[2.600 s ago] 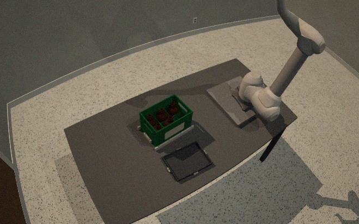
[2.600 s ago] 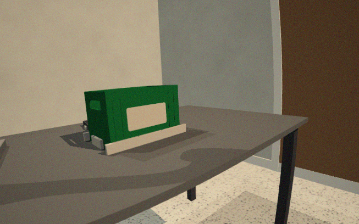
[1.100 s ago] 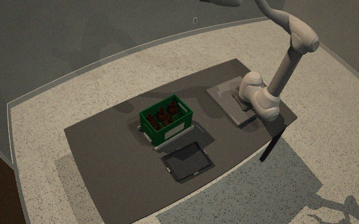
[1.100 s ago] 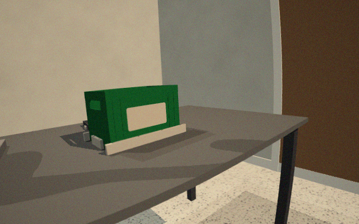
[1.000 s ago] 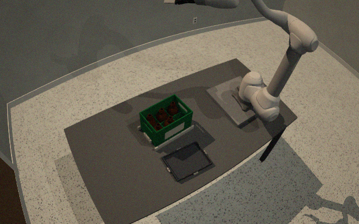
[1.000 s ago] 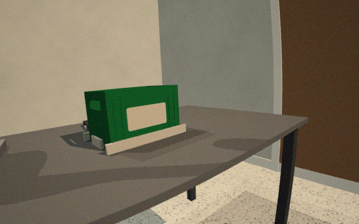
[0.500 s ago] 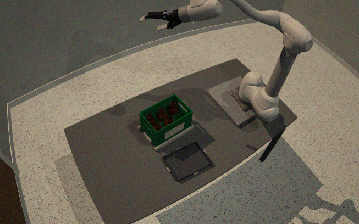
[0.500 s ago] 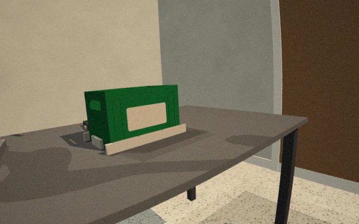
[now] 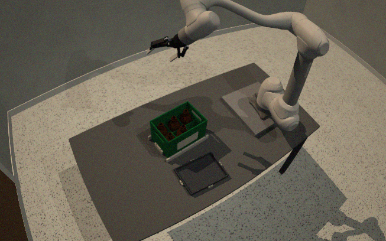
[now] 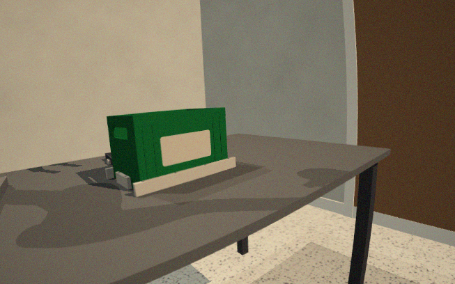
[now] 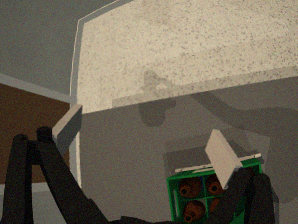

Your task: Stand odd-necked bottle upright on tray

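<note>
A green crate (image 9: pixel 175 132) stands in the middle of the dark table and holds several brown bottles (image 9: pixel 174 124) upright. It also shows in the exterior view (image 10: pixel 168 142) and at the lower right of the wrist view (image 11: pixel 202 196). A dark flat tray (image 9: pixel 200 173) lies empty on the table just in front of the crate. My gripper (image 9: pixel 161 51) is open and empty, high in the air behind the table, far from the crate. In the wrist view its fingers stand wide apart.
A beige stop bar (image 10: pixel 184 176) lies along the crate's front side. The arm's base stands on a grey plate (image 9: pixel 247 107) at the table's right end. The table's edge (image 9: pixel 247 182) runs close to the tray.
</note>
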{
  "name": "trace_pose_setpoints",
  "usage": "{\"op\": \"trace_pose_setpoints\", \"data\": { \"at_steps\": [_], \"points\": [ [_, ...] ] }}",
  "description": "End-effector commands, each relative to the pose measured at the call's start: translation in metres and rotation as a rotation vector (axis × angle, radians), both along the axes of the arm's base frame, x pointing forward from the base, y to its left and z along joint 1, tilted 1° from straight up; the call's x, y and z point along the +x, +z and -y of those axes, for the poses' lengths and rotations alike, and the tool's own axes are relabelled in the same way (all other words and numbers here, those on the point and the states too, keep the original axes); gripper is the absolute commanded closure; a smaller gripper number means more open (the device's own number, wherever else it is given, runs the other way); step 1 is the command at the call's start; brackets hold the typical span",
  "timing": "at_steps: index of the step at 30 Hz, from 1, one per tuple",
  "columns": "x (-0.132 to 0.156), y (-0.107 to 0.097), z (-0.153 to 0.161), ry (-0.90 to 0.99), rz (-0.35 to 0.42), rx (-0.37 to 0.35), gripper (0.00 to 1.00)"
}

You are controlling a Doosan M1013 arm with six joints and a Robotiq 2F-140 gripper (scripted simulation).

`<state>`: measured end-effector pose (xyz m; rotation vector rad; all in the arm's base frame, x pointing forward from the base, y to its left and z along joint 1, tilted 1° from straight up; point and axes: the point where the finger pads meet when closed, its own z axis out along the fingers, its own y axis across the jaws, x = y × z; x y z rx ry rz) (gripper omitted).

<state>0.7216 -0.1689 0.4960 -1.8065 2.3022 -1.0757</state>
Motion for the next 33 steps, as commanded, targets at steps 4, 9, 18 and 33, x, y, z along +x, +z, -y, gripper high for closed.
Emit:
{"op": "trace_pose_setpoints", "data": {
  "at_steps": [4, 9, 18, 33],
  "points": [
    [-0.001, -0.076, -0.024, -0.054, -0.086, 0.148, 0.0],
    [-0.006, -0.124, -0.043, -0.097, -0.146, 0.247, 0.0],
    [-0.024, -0.217, -0.09, -0.201, -0.281, 0.456, 0.0],
    [-0.041, -0.275, -0.13, -0.29, -0.384, 0.61, 1.0]
  ]
}}
